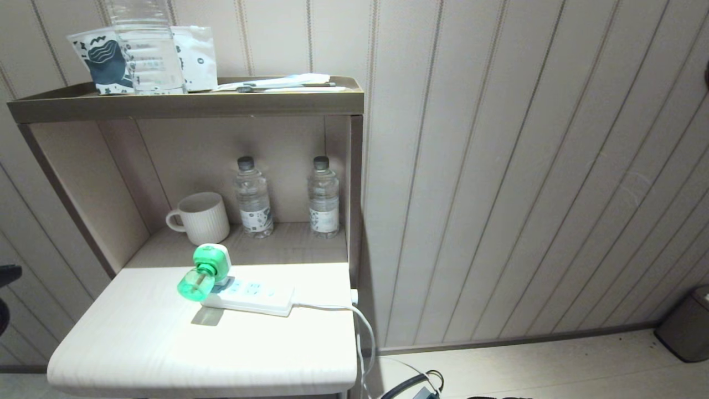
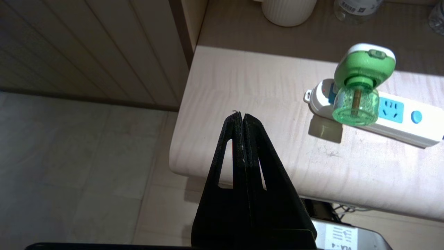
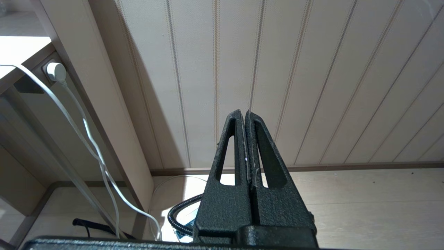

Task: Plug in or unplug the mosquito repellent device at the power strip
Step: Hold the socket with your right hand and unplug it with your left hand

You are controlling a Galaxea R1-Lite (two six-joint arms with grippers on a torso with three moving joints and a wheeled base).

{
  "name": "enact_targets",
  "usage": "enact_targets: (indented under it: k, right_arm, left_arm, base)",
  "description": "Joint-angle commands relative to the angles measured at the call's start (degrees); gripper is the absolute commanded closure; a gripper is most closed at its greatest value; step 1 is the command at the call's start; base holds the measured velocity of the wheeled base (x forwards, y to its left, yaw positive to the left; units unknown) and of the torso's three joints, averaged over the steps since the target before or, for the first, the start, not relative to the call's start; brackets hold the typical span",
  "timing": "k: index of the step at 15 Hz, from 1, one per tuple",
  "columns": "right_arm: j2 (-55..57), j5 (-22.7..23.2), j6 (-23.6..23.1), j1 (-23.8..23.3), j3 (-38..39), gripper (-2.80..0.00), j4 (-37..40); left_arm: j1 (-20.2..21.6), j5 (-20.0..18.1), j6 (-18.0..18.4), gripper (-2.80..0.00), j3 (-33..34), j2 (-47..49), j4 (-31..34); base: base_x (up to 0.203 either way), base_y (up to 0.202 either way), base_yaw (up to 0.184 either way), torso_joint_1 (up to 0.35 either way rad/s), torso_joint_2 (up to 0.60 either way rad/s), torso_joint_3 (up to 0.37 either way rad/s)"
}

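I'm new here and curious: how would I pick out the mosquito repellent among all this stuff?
Find the pale tabletop under the shelf unit; a white power strip lies on it. The repellent is plugged into the strip's end away from the cord: a green head with a green bottle, the only green thing, smaller than the mug.

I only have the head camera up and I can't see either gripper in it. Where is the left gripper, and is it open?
Observer: The left gripper is shut and empty, off the near left corner of the table, short of the mosquito repellent device.
Operator: Is the device seated in the power strip?
Observer: The left wrist view shows it standing on the power strip at the end away from the blue button; its prongs are hidden.
Operator: And the right gripper?
Observer: The right gripper is shut too, facing the panelled wall beside the table, with the white cord off to one side.
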Motion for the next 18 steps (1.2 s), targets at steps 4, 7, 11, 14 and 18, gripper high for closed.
enact_targets:
  k: [4, 7, 11, 14, 18]
  right_arm:
    - [0.0, 0.0, 0.0, 0.0, 0.0, 0.00, 0.0]
    - [0.0, 0.0, 0.0, 0.0, 0.0, 0.00, 0.0]
    - [0.0, 0.0, 0.0, 0.0, 0.0, 0.00, 0.0]
    - [0.0, 0.0, 0.0, 0.0, 0.0, 0.00, 0.0]
    - [0.0, 0.0, 0.0, 0.0, 0.0, 0.00, 0.0]
  left_arm:
    - [0.3, 0.0, 1.5, 0.00, 15.3, -15.8, -11.7]
    - [-1.4, 1.7, 1.4, 0.00, 20.2, -26.5, -14.5]
    - [-0.8, 1.4, 1.8, 0.00, 27.7, -43.1, -13.6]
    - [-0.2, 1.6, 3.7, 0.00, 31.0, -55.4, -5.0]
    - [0.0, -2.2, 3.9, 0.00, 43.0, -56.5, -16.6]
  base:
    - [0.000, 0.000, 0.000, 0.000, 0.00, 0.000]
    - [0.000, 0.000, 0.000, 0.000, 0.00, 0.000]
    - [0.000, 0.000, 0.000, 0.000, 0.00, 0.000]
    - [0.000, 0.000, 0.000, 0.000, 0.00, 0.000]
    - [0.000, 0.000, 0.000, 0.000, 0.00, 0.000]
